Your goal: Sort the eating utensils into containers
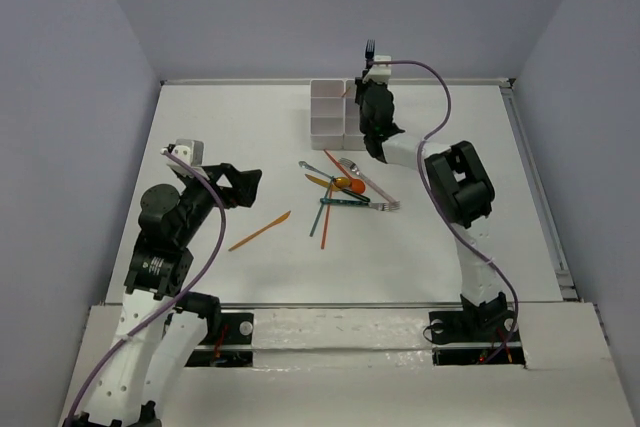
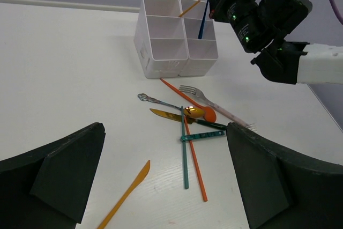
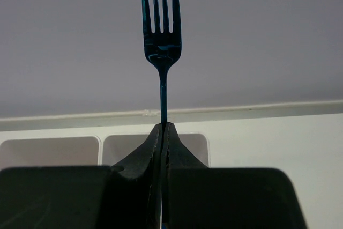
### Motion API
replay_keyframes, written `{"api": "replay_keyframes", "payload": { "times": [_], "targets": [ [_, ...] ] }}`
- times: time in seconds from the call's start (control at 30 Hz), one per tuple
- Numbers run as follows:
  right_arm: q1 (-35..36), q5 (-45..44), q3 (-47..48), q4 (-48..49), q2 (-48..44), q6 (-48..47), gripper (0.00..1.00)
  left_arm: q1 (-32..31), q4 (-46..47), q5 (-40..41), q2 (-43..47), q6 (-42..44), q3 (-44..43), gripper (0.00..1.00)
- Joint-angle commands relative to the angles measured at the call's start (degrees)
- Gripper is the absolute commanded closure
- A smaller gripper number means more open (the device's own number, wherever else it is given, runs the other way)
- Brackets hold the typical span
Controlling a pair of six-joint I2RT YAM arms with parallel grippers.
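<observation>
My right gripper [image 1: 370, 75] is shut on the handle of a blue fork [image 3: 162, 46], tines up, over the white containers [image 1: 328, 112]. In the left wrist view the fork's handle [image 2: 203, 17] reaches down into the middle right compartment of the containers [image 2: 161, 52], next to an orange stick [image 2: 188, 8] leaning in the far row. A pile of utensils [image 1: 345, 187] lies in front of the block: a silver fork [image 2: 214, 100], an orange spoon [image 2: 203, 113], a teal stick [image 2: 184, 154] and an orange stick [image 2: 195, 164]. My left gripper [image 1: 245, 187] is open and empty, to the left of the pile.
An orange plastic knife [image 1: 260, 231] lies alone on the table between my left gripper and the pile; it also shows in the left wrist view [image 2: 126, 194]. The white table is walled at the back and the sides.
</observation>
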State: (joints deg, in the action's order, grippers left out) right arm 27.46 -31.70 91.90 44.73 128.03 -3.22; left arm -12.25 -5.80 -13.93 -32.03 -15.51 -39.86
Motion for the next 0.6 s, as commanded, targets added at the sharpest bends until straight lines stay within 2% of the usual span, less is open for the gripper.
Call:
{"api": "replay_keyframes", "payload": {
  "times": [0.0, 0.17, 0.27, 0.3, 0.37, 0.4, 0.5, 0.57],
  "targets": [
    [0.4, -0.2, 0.04, 7.56, 0.73, 0.23, 1.0, 0.39, 3.17, -1.36, -0.14, 0.57, -0.22, 0.01],
    [0.4, 0.41, -4.61, 10.99, -0.32, 0.59, 1.0, 0.91, 3.08, -1.45, 0.04, 0.48, -0.13, 0.01],
    [0.4, 1.38, -7.17, 12.22, -1.99, 0.33, 0.84, 0.91, 3.17, -1.45, 0.3, 0.48, -0.13, 0.01],
    [0.4, 1.9, -7.43, 11.96, -2.43, 0.24, 0.72, 0.91, 3.34, -1.45, 0.48, 0.48, -0.13, 0.01],
    [0.4, 2.52, -7.7, 9.51, -4.26, 0.41, 0.63, 0.91, 3.25, -1.45, 0.65, 0.39, -0.05, 0.01],
    [0.4, 3.31, -7.87, 7.41, -5.06, 0.76, 0.55, 0.91, 3.25, -1.36, 0.92, 0.3, -0.05, 0.01],
    [0.4, 4.89, -8.66, 2.4, -8.65, 2.43, 0.44, 0.91, 3.25, -1.01, 1.27, 0.3, 0.04, 0.01],
    [0.4, 5.77, -9.28, -0.16, -10.68, 3.14, 0.39, 1.44, 3.17, -0.74, 1.44, 0.3, 0.04, 0.01]
  ]
}}
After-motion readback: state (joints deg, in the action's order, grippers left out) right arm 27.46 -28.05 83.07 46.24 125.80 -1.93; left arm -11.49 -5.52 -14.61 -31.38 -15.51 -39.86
